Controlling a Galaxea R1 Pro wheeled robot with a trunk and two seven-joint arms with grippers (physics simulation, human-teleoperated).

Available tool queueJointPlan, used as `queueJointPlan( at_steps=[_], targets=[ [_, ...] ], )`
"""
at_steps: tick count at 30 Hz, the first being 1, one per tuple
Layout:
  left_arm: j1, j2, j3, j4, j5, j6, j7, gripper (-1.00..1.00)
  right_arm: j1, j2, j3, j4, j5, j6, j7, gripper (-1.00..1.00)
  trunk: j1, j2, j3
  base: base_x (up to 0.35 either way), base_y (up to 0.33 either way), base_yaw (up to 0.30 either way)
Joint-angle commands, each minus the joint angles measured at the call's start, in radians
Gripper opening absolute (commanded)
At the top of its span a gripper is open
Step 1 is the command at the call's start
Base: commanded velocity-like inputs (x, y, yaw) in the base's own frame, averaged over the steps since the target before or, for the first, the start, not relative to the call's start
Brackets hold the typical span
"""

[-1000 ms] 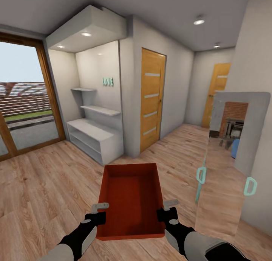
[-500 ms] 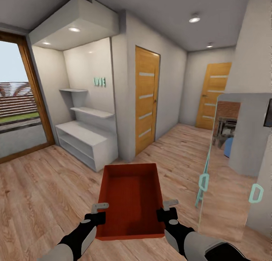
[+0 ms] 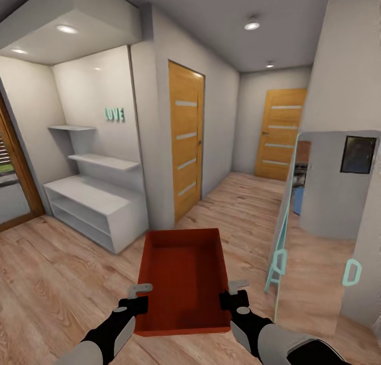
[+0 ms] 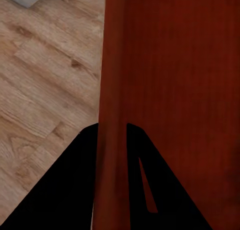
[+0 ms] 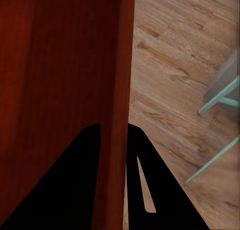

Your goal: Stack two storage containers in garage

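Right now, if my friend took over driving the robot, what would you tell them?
Left gripper: shut on the left wall of the storage container, one finger on each side of it.
Right gripper: shut on the right wall the same way.
The container is held level in front of the robot, open side up and empty, above the wood plank floor of a hallway. A wooden door is ahead on the left, another wooden door at the hallway's end.
Done: one container picked up.
Left: reach the garage, set this one down, then bring the second container and stack it.
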Motion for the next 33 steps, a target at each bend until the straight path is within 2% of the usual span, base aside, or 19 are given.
queueJointPlan(
  at_steps=[1, 26, 33],
  targets=[
    [-0.001, 0.004, 0.055, -0.007, 0.002, -0.024, 0.013, -1.00, 0.000, 0.001, -0.044, 0.002, 0.000, 0.000, 0.007, -1.00, 0.001, -0.002, -0.002, 0.326, 0.152, -0.249],
    [-0.001, 0.004, 0.054, -0.007, 0.002, -0.024, 0.013, -1.00, 0.000, 0.000, -0.044, 0.002, 0.000, 0.000, 0.007, -1.00, 0.001, -0.002, -0.002, 0.326, 0.152, -0.249],
    [-0.001, 0.003, 0.054, -0.007, 0.002, -0.025, 0.013, -1.00, -0.001, 0.000, -0.044, 0.002, 0.000, 0.000, 0.007, -1.00, 0.001, -0.002, -0.002, 0.326, 0.152, -0.071]
  ],
)
